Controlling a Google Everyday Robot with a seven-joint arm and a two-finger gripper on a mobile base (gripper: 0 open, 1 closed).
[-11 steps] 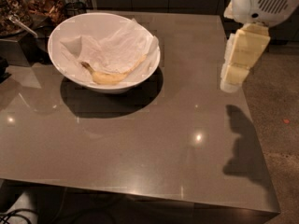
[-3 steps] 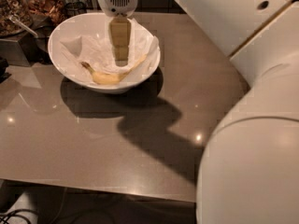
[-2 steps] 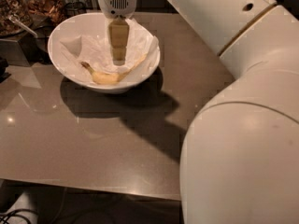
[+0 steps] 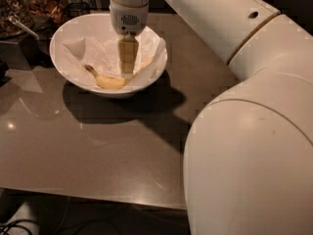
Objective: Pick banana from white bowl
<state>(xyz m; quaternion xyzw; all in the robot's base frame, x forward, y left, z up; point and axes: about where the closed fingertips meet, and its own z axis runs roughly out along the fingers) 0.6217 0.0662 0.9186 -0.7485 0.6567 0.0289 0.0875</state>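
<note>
The white bowl [image 4: 93, 31] stands at the far left of the grey-brown table, lined with crumpled white paper. The small yellow banana [image 4: 108, 81] lies along the bowl's near inner side, its dark stem tip pointing left. My gripper [image 4: 127, 70] hangs down inside the bowl from the white wrist, its tips just above the right part of the banana. My large white arm fills the right half of the camera view.
Dark containers of brown food [image 4: 29, 6] and a spoon handle [image 4: 22, 27] stand behind and left of the bowl. The table top [image 4: 98, 146] stretches toward me, with its front edge near the bottom of the view.
My gripper has moved from the table's right side over into the bowl, and in the last second it has shifted slightly lower and toward the banana. The banana has not moved.
</note>
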